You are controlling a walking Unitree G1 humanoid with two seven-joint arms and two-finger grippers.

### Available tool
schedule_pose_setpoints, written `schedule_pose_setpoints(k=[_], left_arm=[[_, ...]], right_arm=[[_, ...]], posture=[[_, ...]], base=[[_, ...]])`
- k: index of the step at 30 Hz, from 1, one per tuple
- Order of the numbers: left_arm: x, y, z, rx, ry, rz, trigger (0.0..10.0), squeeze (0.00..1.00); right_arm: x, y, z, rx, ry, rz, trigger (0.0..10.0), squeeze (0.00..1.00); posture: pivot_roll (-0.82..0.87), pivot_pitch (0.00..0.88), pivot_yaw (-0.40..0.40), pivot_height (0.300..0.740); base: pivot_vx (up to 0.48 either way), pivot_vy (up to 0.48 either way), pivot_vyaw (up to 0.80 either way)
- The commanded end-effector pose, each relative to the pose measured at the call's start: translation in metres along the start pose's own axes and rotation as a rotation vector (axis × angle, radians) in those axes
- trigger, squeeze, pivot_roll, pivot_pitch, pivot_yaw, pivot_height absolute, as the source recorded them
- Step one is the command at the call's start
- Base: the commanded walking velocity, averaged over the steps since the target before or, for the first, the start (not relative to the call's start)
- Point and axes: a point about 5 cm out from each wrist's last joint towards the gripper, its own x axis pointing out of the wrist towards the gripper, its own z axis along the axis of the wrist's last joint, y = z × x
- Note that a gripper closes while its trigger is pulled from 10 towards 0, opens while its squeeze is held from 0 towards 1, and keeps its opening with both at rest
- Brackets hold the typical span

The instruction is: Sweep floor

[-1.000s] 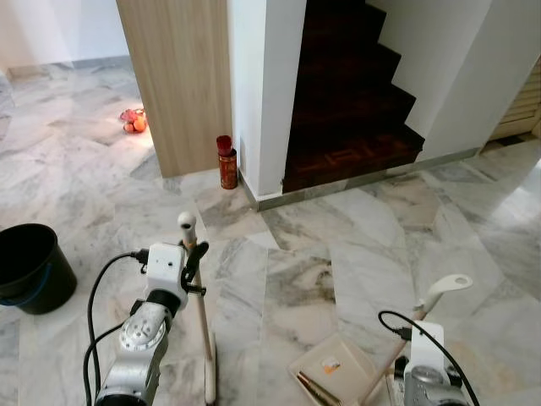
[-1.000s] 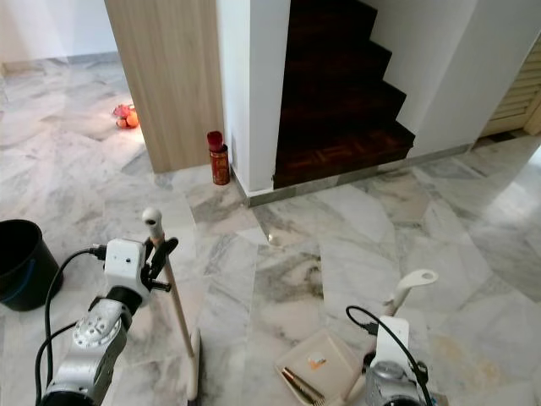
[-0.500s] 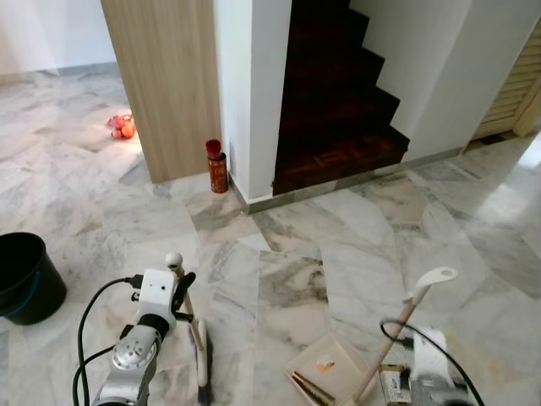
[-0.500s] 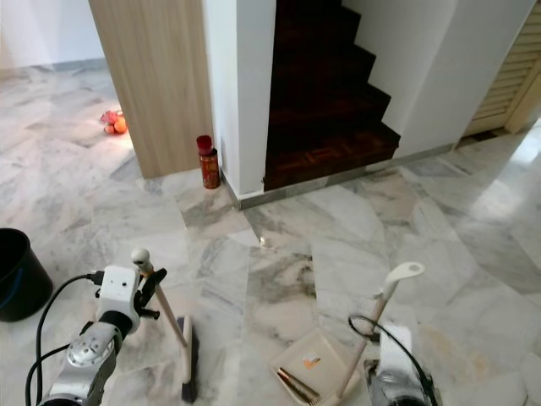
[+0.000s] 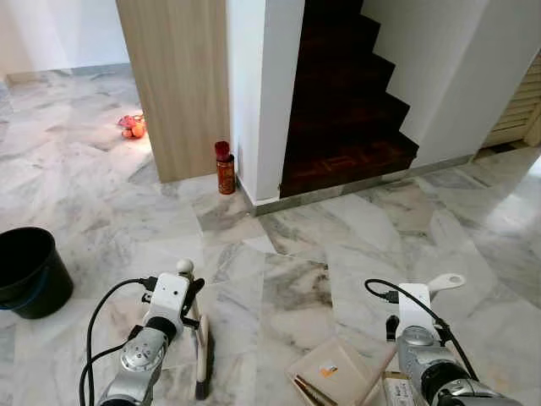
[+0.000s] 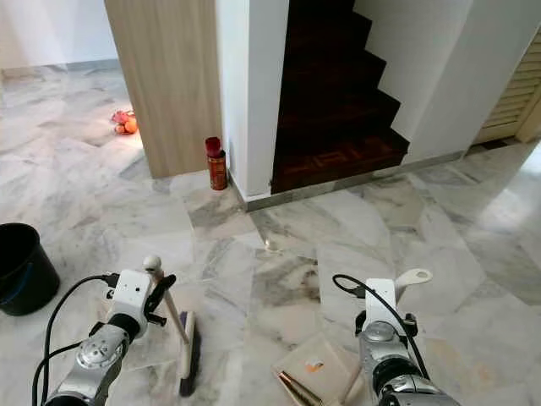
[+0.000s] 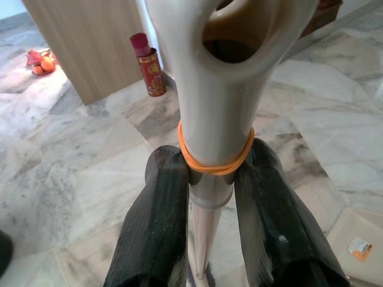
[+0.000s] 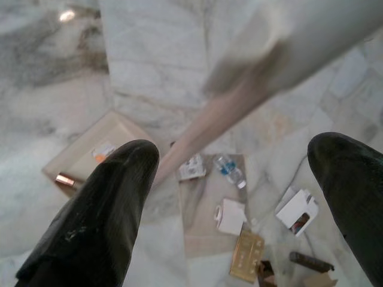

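L gripper [image 7: 209, 197] was clamped on the broom handle [image 7: 218, 119], both black fingers [image 7: 157, 227] pressed against the cream shaft just below an orange rubber band [image 7: 209, 164] wrapped round it. Handle leaned a bit, round knob on top; broom head [image 6: 188, 365] sat on the marble floor [image 5: 338, 237] just in front of the L arm.

R gripper [image 8: 233, 197] was spread wide, fingers [image 8: 102, 203] well apart w/ the dustpan handle [image 8: 239, 101] passing between them, blurred, not pinched. Handle's looped white end [image 5: 445, 282] stuck up beside the R wrist. Beige dustpan [image 5: 334, 376] lay flat on the floor betw. the two arms, holding an orange-marked scrap [image 5: 328, 370] and a copper-coloured tube [image 8: 63, 180]. R wrist view also showed litter on the floor nearby: small bottle [image 8: 230, 170], white boxes [image 8: 297, 211], cardboard bits.

Further out: black bucket [image 5: 30, 272] at far L, red canister [image 5: 225, 167] standing by the white wall's corner, wooden panel [image 5: 177, 76] beside it, dark staircase [image 5: 347, 93] beyond, orange objects [image 5: 131, 126] on the floor past the panel.
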Motion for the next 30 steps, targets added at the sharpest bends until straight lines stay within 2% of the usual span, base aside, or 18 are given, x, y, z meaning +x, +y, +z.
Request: schedule_pose_setpoints(k=[1, 2, 4, 7, 9, 12, 17, 18, 21, 26, 30], left_arm=[[-0.004, -0.002, -0.011, 0.003, 0.054, -0.009, 10.0, 0.00], [-0.007, -0.002, -0.017, -0.016, 0.076, -0.001, 10.0, 0.00], [-0.009, -0.001, -0.021, -0.034, 0.094, 0.011, 10.0, 0.00], [-0.010, 0.000, -0.023, -0.040, 0.101, 0.019, 10.0, 0.00], [-0.012, 0.002, -0.026, -0.047, 0.115, 0.035, 10.0, 0.00], [-0.016, 0.003, -0.034, -0.055, 0.152, 0.052, 10.0, 0.00], [-0.022, 0.004, -0.043, -0.061, 0.190, 0.052, 10.0, 0.00], [-0.024, 0.004, -0.046, -0.061, 0.206, 0.051, 10.0, 0.00], [-0.027, 0.004, -0.051, -0.065, 0.231, 0.056, 10.0, 0.00], [-0.031, 0.005, -0.055, -0.065, 0.249, 0.060, 10.0, 0.00], [-0.037, 0.006, -0.063, -0.067, 0.282, 0.070, 10.0, 0.00]], right_arm=[[0.000, 0.002, -0.007, 0.000, 0.018, 0.012, 10.0, 0.00], [-0.001, 0.004, -0.021, 0.000, 0.066, 0.010, 10.0, 0.00], [-0.002, 0.004, -0.033, 0.012, 0.118, 0.000, 10.0, 0.00], [-0.002, 0.004, -0.038, 0.003, 0.138, 0.000, 10.0, 0.00], [-0.004, 0.009, -0.045, -0.021, 0.153, 0.063, 10.0, 0.00], [-0.006, 0.020, -0.048, -0.019, 0.135, 0.178, 10.0, 0.00], [-0.009, 0.029, -0.055, -0.059, 0.140, 0.253, 10.0, 0.00], [-0.011, 0.033, -0.056, -0.052, 0.129, 0.294, 10.0, 0.00], [-0.014, 0.042, -0.054, -0.112, 0.056, 0.383, 10.0, 0.00], [-0.013, 0.037, -0.065, -0.110, 0.085, 0.365, 10.0, 0.00], [-0.015, 0.035, -0.078, -0.161, 0.091, 0.391, 10.0, 0.00]], posture=[[-0.01, 0.000, -0.085, 0.740], [-0.01, 0.000, -0.081, 0.740], [-0.02, 0.000, -0.079, 0.740], [-0.01, 0.000, -0.079, 0.740], [-0.01, 0.000, -0.078, 0.740], [0.00, 0.000, -0.080, 0.740], [0.00, 0.000, -0.077, 0.740], [0.01, 0.000, -0.077, 0.740], [0.03, 0.000, -0.074, 0.740], [0.03, 0.000, -0.071, 0.740], [0.04, 0.000, -0.066, 0.740]], base=[[0.000, 0.000, 0.00], [0.000, 0.000, 0.00], [0.000, 0.000, 0.00], [0.000, 0.000, 0.00], [0.000, 0.000, 0.00], [0.000, 0.000, 0.00], [0.000, 0.000, 0.00], [0.000, 0.000, 0.00], [0.000, 0.000, 0.00], [0.000, 0.000, 0.00], [0.000, 0.000, 0.00]])
